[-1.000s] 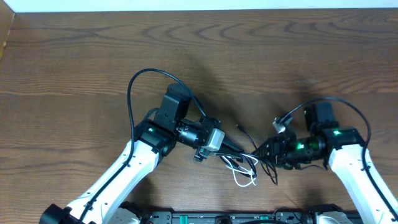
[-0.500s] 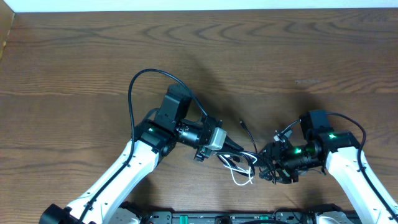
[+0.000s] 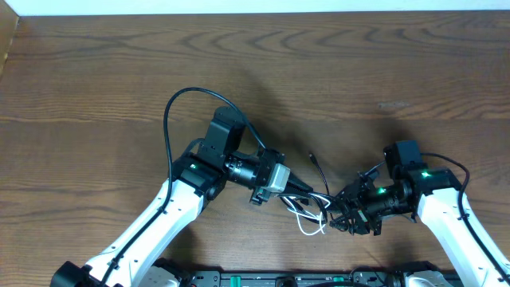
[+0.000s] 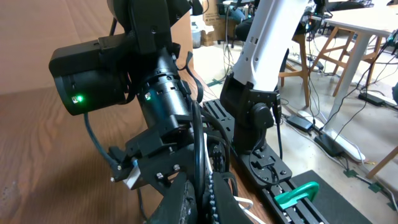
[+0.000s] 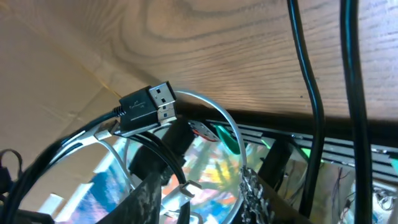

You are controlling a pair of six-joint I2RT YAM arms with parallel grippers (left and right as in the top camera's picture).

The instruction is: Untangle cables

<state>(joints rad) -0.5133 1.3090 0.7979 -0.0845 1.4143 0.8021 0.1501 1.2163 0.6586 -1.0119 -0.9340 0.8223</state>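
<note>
overhead: the cables sit as a small knot low in the centre of the frame, above the table. the left gripper reaches in from the left with its tip at the knot. the right gripper meets the knot from the right, so the two are very near each other. the white cable loops toward the bottom edge. pulling apart while the loops cross would likely cinch the knot tighter, and the grippers could bump.

left wrist: at the bottom centre the left gripper is closed, seemingly pinching a black cable that runs straight up the frame. a hard tug could drag the cord out of the pinch or strain it.

right wrist: the right gripper has its jaws apart, clamping nothing i can make out. the white cable arcs across the gap between its fingers. a plug hangs just above, left of centre, on the bundle. closing here may catch several strands at once, and the plug could snag in the white loop.
</note>
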